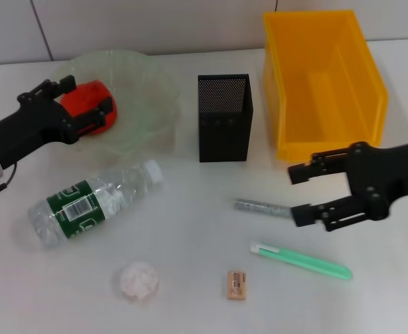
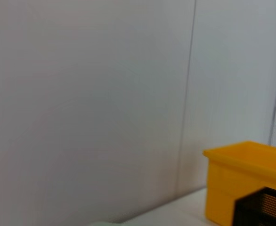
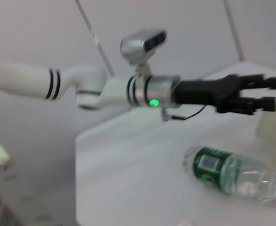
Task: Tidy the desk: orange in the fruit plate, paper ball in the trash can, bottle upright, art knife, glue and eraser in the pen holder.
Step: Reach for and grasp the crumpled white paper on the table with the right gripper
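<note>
The orange (image 1: 89, 103) lies in the pale green fruit plate (image 1: 145, 83) at the back left. My left gripper (image 1: 91, 94) hovers just over it, open, fingers on either side; the right wrist view shows this gripper (image 3: 271, 92) with nothing between its fingers. The clear bottle (image 1: 92, 203) with a green label lies on its side, also seen as the bottle (image 3: 237, 172). My right gripper (image 1: 292, 196) is open just right of the grey art knife (image 1: 261, 207). The green glue (image 1: 301, 259), eraser (image 1: 236, 285) and paper ball (image 1: 138, 281) lie near the front.
The black mesh pen holder (image 1: 223, 118) stands at centre back, and the yellow bin (image 1: 322, 83) serving as trash can is to its right. The left wrist view shows a wall, the bin (image 2: 246, 179) and a pen holder corner (image 2: 265, 207).
</note>
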You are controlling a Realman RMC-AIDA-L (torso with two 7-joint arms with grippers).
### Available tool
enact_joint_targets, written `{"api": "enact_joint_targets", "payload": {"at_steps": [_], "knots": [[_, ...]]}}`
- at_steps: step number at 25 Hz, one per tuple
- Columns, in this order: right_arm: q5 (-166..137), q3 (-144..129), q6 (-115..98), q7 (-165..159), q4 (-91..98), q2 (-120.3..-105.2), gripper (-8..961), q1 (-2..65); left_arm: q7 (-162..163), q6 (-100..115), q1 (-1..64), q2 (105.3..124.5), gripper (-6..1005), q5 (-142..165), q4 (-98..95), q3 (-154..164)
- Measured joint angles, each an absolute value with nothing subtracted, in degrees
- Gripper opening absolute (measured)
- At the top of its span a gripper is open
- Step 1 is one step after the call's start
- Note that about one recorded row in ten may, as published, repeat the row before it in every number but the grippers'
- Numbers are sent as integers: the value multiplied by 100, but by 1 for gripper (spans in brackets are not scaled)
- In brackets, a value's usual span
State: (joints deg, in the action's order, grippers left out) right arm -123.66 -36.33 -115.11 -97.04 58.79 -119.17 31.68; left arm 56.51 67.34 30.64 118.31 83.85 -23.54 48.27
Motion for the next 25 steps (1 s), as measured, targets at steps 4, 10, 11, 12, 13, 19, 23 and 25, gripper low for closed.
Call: {"api": "enact_joint_targets", "payload": {"at_steps": [4,10,11,12,13,19,23,25], "knots": [[-12364,-4943,-11122,-10415,6166,-11923,791,3674,5676,6739,3099,11856,844,8386,-2366,5066],[-12373,-7338,-9961,-11194,6634,-11953,791,4227,5690,6753,3156,11866,842,8379,-2366,5078],[-12380,-7673,-9773,-11330,6664,-11953,791,4301,5690,6753,3156,11866,842,8379,-2366,5078],[-12386,-8409,-9333,-11695,6671,-11955,791,4493,5667,6739,3190,11865,842,8371,-2366,5080],[-12386,-8409,-9333,-11695,6671,-11955,791,4493,5667,6739,3190,11865,842,8371,-2366,5080],[-12364,-9924,-8205,-12457,6643,-11975,791,4666,5661,6699,3228,11861,841,8350,-2364,5080],[-12353,-10550,-7616,-12782,6663,-11982,791,4635,5659,6700,3228,11859,841,8349,-2364,5080],[-12296,-10788,-7333,-12915,6650,-11986,791,4626,5658,6700,3228,11857,841,8355,-2364,5080]]}}
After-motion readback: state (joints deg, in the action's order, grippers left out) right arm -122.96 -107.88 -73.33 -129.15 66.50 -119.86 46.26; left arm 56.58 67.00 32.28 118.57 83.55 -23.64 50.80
